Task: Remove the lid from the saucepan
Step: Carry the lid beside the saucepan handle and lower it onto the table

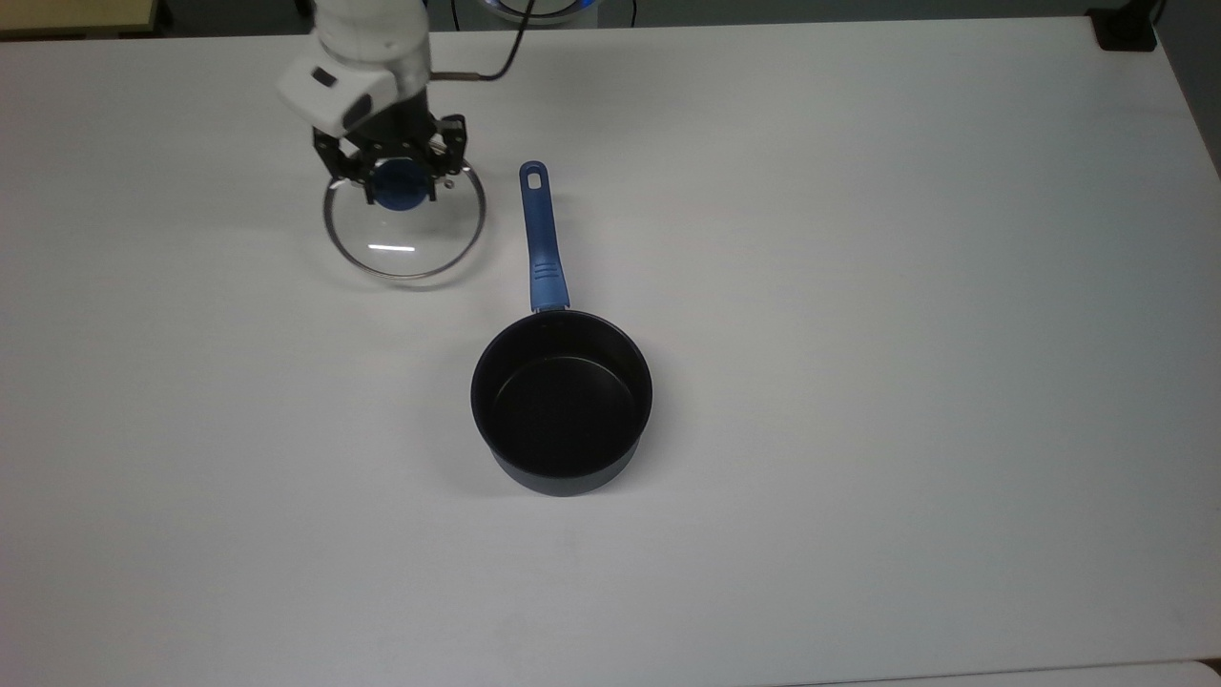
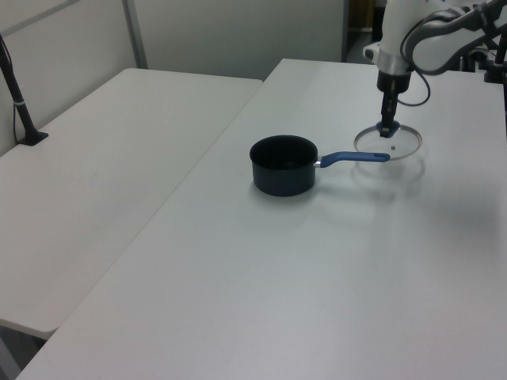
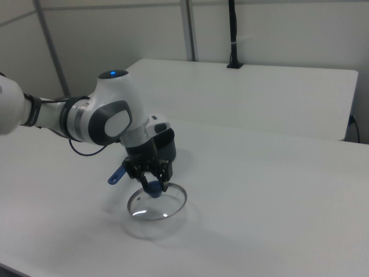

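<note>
The saucepan (image 1: 561, 401) stands uncovered near the table's middle, its black inside showing and its blue handle (image 1: 541, 239) pointing to the far edge in the top view. My gripper (image 1: 399, 186) is shut on the lid's blue knob (image 1: 401, 183). The glass lid (image 1: 405, 243) hangs level just above the table, to the top view's left of the handle's end, a faint shadow under it. In the left view the lid (image 2: 400, 146) sits past the handle (image 2: 356, 157), beyond the saucepan (image 2: 283, 164). In the right view the gripper (image 3: 151, 186) holds the lid (image 3: 166, 205) in front of the handle's tip (image 3: 116, 176).
The white table (image 1: 858, 286) is wide and bare around the pan. A black clamp (image 1: 1126, 29) sits at its far right corner in the top view. A second table (image 2: 103, 158) with a black post (image 2: 17, 87) adjoins in the left view. The arm's cable (image 1: 496, 67) trails behind the wrist.
</note>
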### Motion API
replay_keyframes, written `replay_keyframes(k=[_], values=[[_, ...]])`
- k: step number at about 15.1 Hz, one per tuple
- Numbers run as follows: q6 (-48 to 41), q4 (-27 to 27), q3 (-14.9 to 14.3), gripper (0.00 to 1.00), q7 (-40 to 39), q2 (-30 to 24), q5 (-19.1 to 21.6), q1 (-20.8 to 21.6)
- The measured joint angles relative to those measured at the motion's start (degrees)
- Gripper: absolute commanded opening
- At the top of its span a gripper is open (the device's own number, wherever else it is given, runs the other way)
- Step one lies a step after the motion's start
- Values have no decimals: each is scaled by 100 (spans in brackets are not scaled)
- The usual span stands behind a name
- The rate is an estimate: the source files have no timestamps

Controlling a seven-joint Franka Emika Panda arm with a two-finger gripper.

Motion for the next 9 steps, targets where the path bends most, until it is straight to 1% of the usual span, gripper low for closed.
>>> replay_keyframes(k=[2,5,6,7,9], values=[[133,-27,1,51,85,162,0,81],[562,-23,0,51,225,502,-1,151],[629,-2,0,52,248,524,-1,161],[670,-1,0,57,260,535,-1,169],[706,-2,0,100,263,541,-1,176]])
